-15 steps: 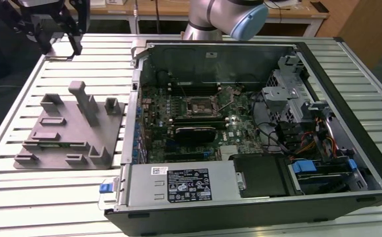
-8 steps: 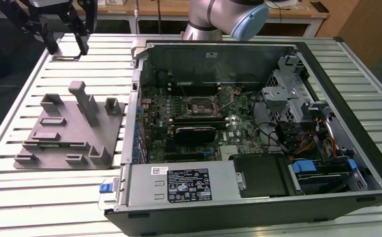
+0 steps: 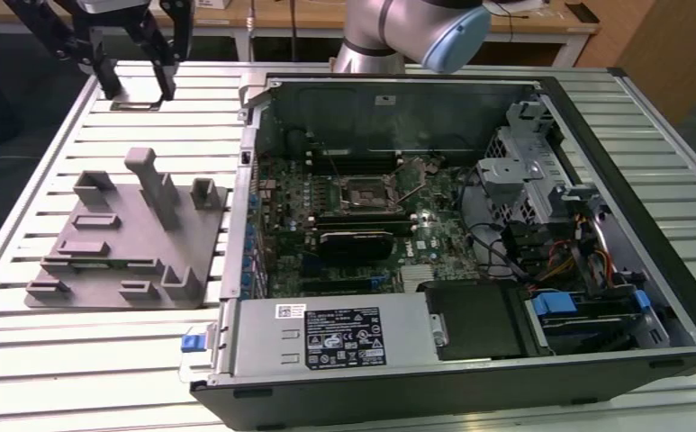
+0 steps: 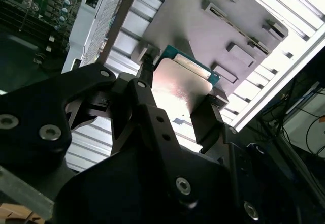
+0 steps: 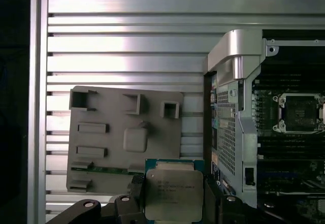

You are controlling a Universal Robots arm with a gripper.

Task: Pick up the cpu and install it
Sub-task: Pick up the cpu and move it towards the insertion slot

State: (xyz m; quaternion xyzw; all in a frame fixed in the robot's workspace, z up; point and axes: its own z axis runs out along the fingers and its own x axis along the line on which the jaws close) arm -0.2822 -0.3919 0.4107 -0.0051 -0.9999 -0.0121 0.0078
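Observation:
The cpu (image 5: pixel 173 193), a flat square chip with a shiny metal top on a green-edged board, sits clamped between the black fingers of my gripper (image 5: pixel 173 187). In the second wrist view the cpu (image 4: pixel 183 84) is pinched on two opposite edges by the gripper (image 4: pixel 177 96). The exterior view has the gripper (image 3: pixel 138 94) high over the table's far corner at that view's left, beyond the grey fixture plate (image 3: pixel 120 243), with the cpu (image 3: pixel 138 104) seen edge-on at its fingertips. The empty cpu socket (image 3: pixel 364 191) lies on the motherboard inside the open computer case (image 3: pixel 654 234).
The fixture plate (image 5: pixel 127 137) has upright posts and slots and lies on the slatted metal table (image 3: pixel 35 360). The case wall (image 5: pixel 236 51) rises between the plate and the socket (image 5: pixel 299 112). Cables, a drive cage and a power supply (image 3: pixel 323 333) crowd the case.

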